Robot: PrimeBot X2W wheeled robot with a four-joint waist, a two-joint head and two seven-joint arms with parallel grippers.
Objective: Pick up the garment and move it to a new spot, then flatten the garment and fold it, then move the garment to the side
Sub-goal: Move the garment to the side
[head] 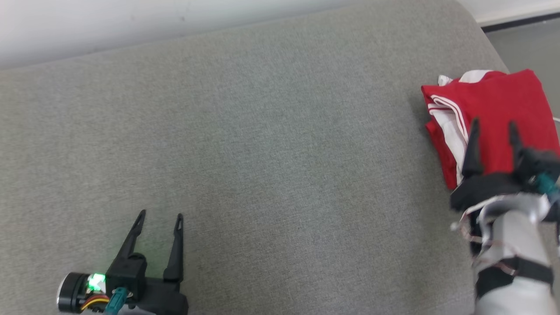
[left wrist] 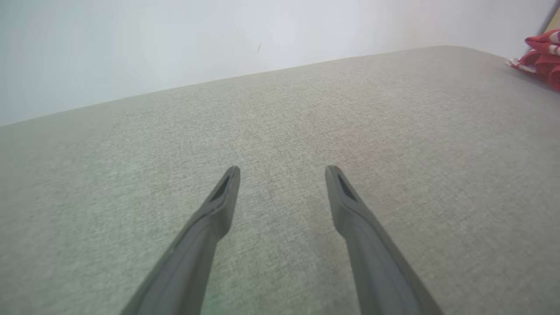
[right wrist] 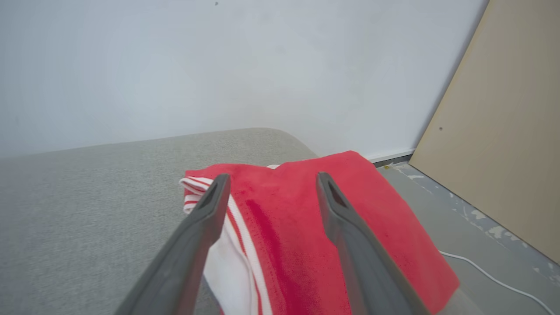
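The garment (head: 494,105), a red jersey with a white sleeve and red-and-white striped trim, lies folded in a compact bundle at the right edge of the grey cushion (head: 262,153). My right gripper (head: 493,127) hovers over its near part, open, with nothing between its fingers. In the right wrist view the garment (right wrist: 306,227) spreads under the two parted fingers of that gripper (right wrist: 271,183). My left gripper (head: 160,216) is open over bare cushion at the lower left, far from the jersey. The left wrist view catches the garment (left wrist: 542,54) at its far right edge beyond the open fingers of the left gripper (left wrist: 282,173).
A white wall (right wrist: 218,65) runs behind the cushion. Right of the cushion's edge the grey floor (right wrist: 459,227) drops away, with a thin white cable (right wrist: 490,275) on it and a tan panel (right wrist: 503,153) leaning against the wall.
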